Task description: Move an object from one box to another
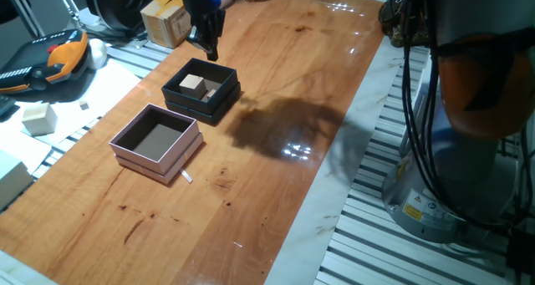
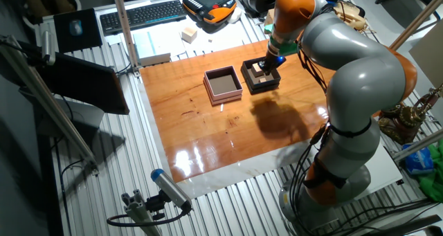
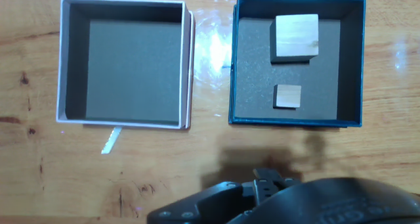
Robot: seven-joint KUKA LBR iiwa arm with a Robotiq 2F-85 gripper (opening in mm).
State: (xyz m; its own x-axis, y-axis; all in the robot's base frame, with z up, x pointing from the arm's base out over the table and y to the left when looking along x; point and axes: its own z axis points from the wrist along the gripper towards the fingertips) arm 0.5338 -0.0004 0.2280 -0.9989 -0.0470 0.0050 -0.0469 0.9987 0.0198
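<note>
The hand [image 1: 206, 44] hovers above the black box [image 1: 201, 90]; it is nearly closed. 2 wooden blocks [image 3: 296, 35] lie inside. Next: descend, grasp 1, carry to the pink box [image 1: 157, 141].

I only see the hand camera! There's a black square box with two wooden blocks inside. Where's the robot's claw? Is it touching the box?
Observer: No. In one fixed view the two-finger gripper hangs in the air near the far edge of the small square black box, touching nothing.
Operator: What's behind it?
Observer: A yellow-brown cardboard carton sits beyond the edge of the wooden table.
Operator: Are there any more blocks?
Observer: Yes, two loose pale cubes lie off the table, to its side.
</note>
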